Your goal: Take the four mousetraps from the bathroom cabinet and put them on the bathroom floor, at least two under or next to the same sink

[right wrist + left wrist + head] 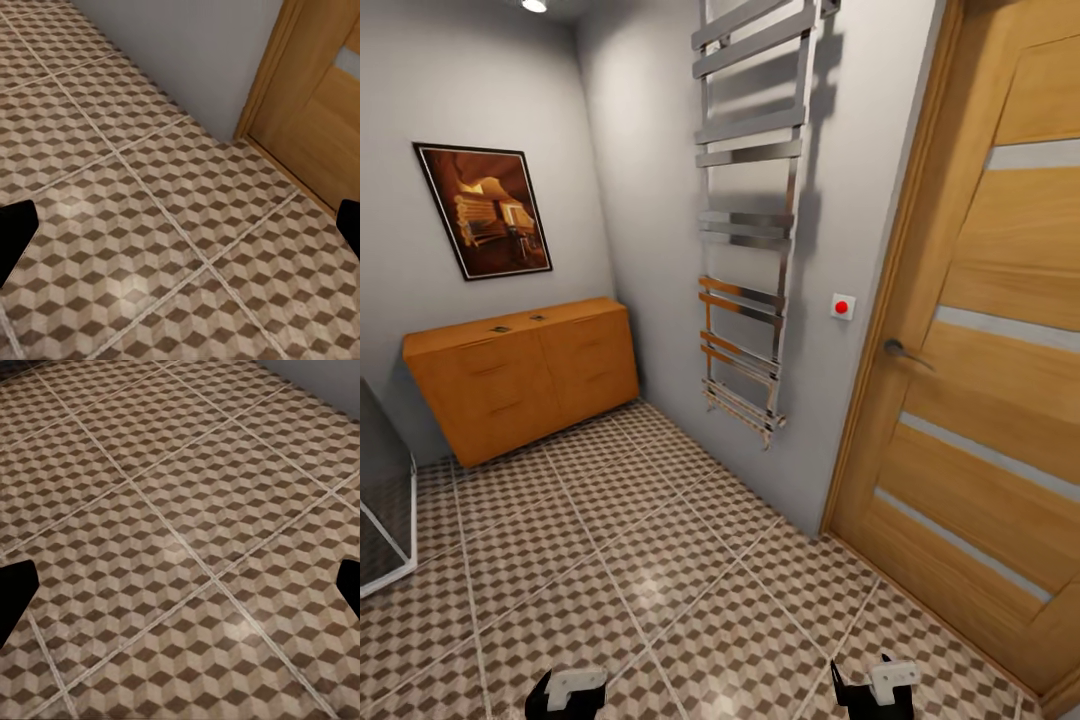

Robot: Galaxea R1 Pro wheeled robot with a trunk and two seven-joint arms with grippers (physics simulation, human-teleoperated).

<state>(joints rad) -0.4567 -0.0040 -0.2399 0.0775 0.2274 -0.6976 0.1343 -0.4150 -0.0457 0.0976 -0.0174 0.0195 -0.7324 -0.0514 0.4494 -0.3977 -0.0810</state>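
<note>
The orange-brown cabinet (525, 380) stands against the far wall at the left, its drawers closed. Two small flat mousetraps (500, 328) (538, 317) lie on its top, too small to make out in detail. The cube-patterned bathroom floor (630, 560) stretches from the cabinet to me. My left gripper (567, 690) and right gripper (880, 685) hang low at the near edge, far from the cabinet. Both are open with nothing between the fingers, as the left wrist view (180, 592) and right wrist view (180, 229) show over bare tiles. The sink is out of view.
A chrome towel radiator (750, 220) hangs on the grey wall ahead. A wooden door (980, 350) with a handle (905, 352) is closed at the right, a red button (843, 307) beside it. A dark glass panel (380, 490) juts in at the left. A framed picture (485, 208) hangs above the cabinet.
</note>
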